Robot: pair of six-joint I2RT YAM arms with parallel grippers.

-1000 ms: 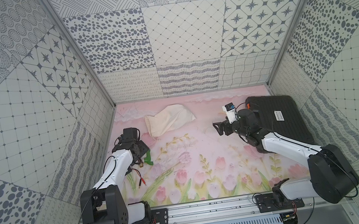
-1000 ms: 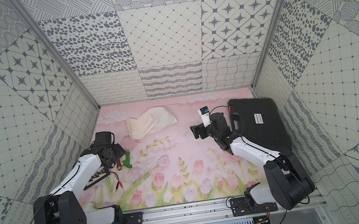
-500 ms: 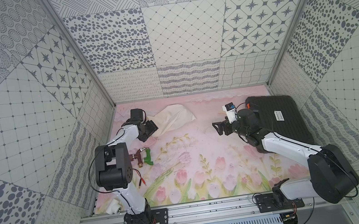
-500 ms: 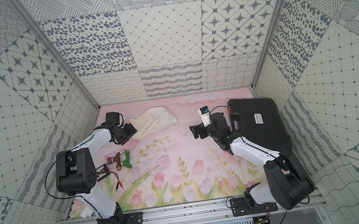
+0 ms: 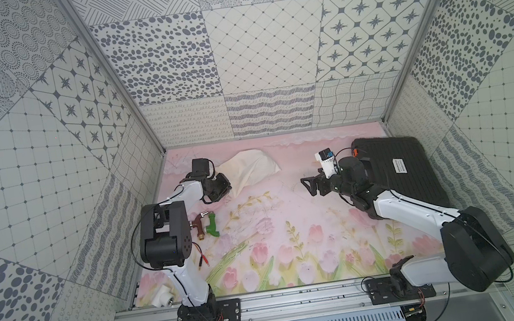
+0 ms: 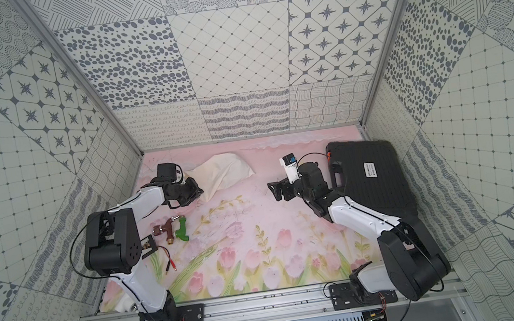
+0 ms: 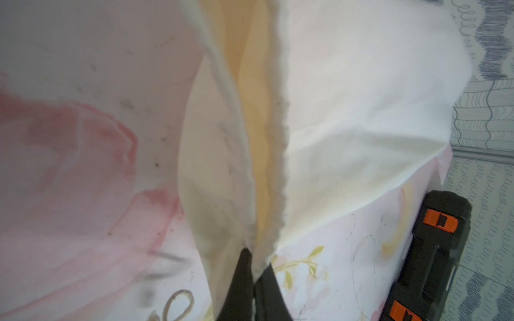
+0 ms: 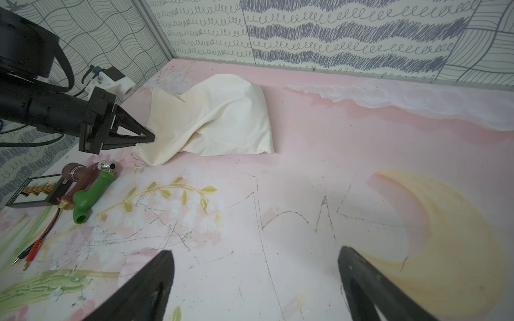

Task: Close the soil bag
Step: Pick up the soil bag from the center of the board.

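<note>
Plainly, the soil bag (image 5: 250,170) lies slumped at about eleven o'clock on the tabletop (image 5: 293,231), close to the back wall, with its open mouth turned toward eight o'clock, where the left arm can reach it. The left gripper (image 7: 254,275) is pinched tight on the lower corner of that mouth. In the left wrist view its jaws meet on the frayed hem, and the mouth gapes beyond them with the yellowish inside showing. That hold looks meant to anchor the neck so the cloth cannot slide when it is gathered. A blurred pale loop (image 7: 179,303) near the jaws may be the drawstring, though I cannot tell whether any cord is caught in the grip. The right gripper (image 5: 307,186) hangs near the centre of the tabletop, well apart from the bag, spread wide and empty. It points toward ten o'clock, probably ready to come in as the second hold. The black case (image 5: 400,168) lies flat at two o'clock, behind the right arm. A green pipe fitting (image 5: 213,225) and a brown one (image 5: 198,226) lie at nine o'clock, just short of the bag. The mouth is not yet drawn shut.
</note>
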